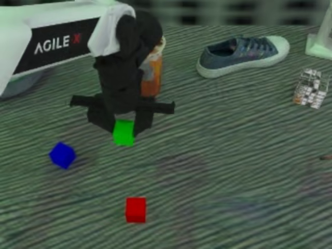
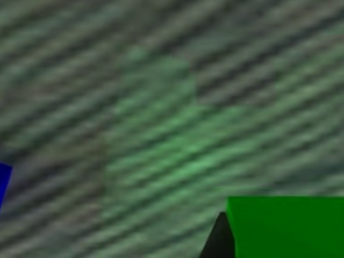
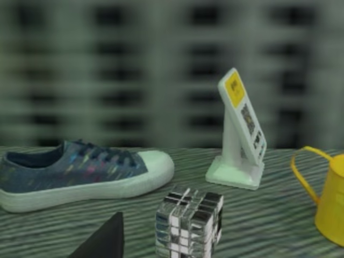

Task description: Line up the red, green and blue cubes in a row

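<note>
My left gripper (image 1: 123, 126) hangs over the table's left middle, shut on the green cube (image 1: 123, 133), which pokes out below its black fingers. In the left wrist view the green cube (image 2: 285, 226) fills the corner with one dark finger (image 2: 220, 239) pressed against its side, and a faint green tint lies on the cloth beneath. The blue cube (image 1: 63, 154) rests to the left of it, also just visible as a blue cube (image 2: 3, 180) sliver at the wrist view's edge. The red cube (image 1: 136, 209) sits near the front edge. My right arm is parked out of the top view; one dark fingertip (image 3: 110, 239) shows.
An orange drink cup (image 1: 153, 72) stands right behind my left arm. A blue sneaker (image 1: 241, 53) lies at the back, a silvery puzzle cube (image 1: 310, 88) and a white stand (image 1: 321, 44) at the far right. A yellow watering can (image 3: 330, 204) sits beside the stand.
</note>
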Robot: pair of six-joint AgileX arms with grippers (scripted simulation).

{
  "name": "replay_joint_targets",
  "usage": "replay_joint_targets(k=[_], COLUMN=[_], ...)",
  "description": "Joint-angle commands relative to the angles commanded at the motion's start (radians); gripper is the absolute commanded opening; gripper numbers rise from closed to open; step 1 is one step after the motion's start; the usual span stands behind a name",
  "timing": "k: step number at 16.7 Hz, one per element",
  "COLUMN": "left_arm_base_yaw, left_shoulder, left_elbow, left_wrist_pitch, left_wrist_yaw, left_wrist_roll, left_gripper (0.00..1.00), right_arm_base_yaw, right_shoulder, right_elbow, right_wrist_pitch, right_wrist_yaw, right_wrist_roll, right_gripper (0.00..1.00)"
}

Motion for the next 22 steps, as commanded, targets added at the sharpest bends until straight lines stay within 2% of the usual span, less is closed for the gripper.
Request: replay_joint_targets(k=[3, 7, 10, 17, 22], left_arm_base_yaw=[-0.098, -0.265, -0.351, -0.361, -0.363], left_shoulder=[-0.019, -0.062, -0.097, -0.096, -0.04], left_elbow=[-0.013, -0.048, -0.071, -0.086, -0.204], left_wrist_pitch=[-0.012, -0.029, -0.03, -0.012, 0.174], left_wrist_yaw=[-0.003, -0.006, -0.007, -0.008, -0.008], left_wrist_roll=[-0.134, -0.389, -0.491, -0.503, -0.506], left_gripper=[0.0, 0.0, 0.0, 0.0, 0.0], right_arm_base_yaw=[0.0, 0.0, 0.0, 0.0, 0.0], right_shoulder=[0.0, 0.0, 0.0, 0.0, 0.0], right_elbow=[0.0, 0.0, 0.0, 0.0, 0.0], right_wrist_pitch=[0.0, 0.0, 0.0, 0.0, 0.0], right_wrist_yaw=[0.0, 0.0, 0.0, 0.0, 0.0], right_wrist_roll=[0.0, 0.0, 0.0, 0.0, 0.0], right_gripper=[1.0, 1.0, 1.0, 1.0, 1.0])
